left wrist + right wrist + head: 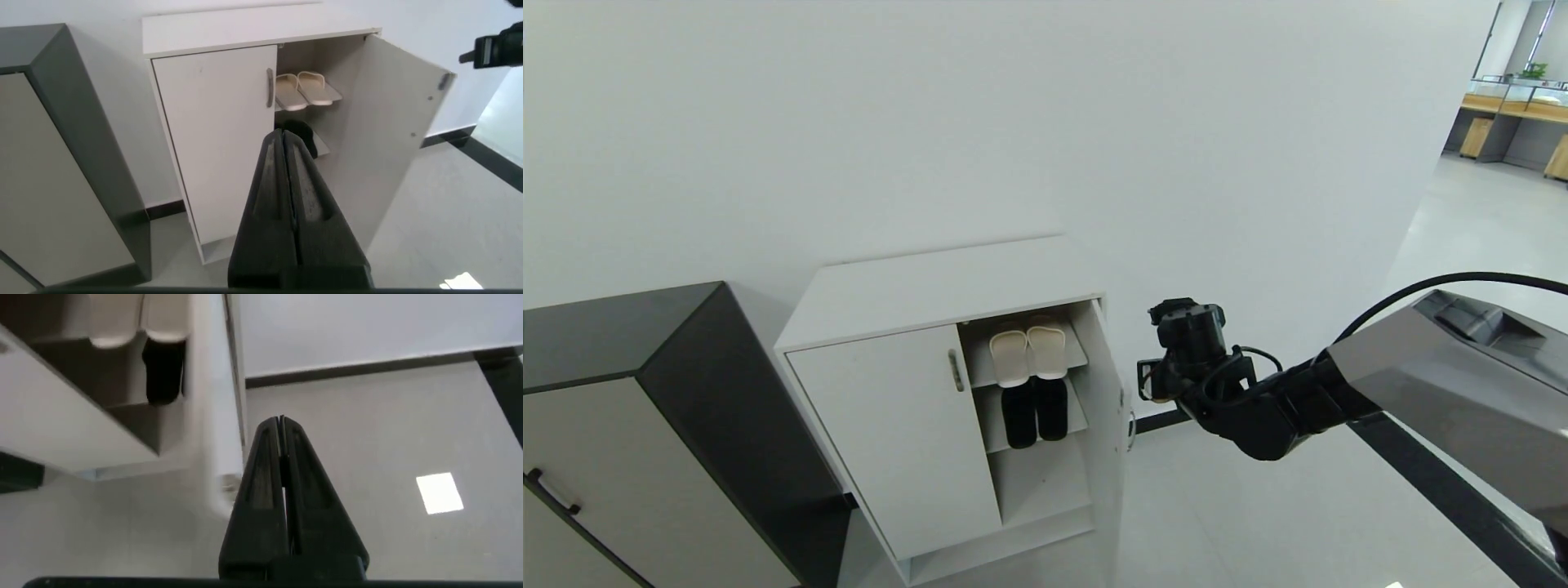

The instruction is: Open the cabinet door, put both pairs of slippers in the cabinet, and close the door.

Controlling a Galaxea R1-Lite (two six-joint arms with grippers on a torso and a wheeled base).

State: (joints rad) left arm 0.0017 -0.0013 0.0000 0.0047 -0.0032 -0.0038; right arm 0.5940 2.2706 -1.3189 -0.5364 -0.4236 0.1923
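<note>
The white cabinet stands against the far wall, its left door closed and its right door swung open towards the near side. Inside, the white slippers lie side by side on the top shelf. The black slippers sit on the shelf just below them. The right claw is pinched together with nothing in it, and hangs just right of the open door's outer edge, above the floor. The left claw is also pressed together and empty, in front of the cabinet. A dark cabinet stands to the left.
</note>
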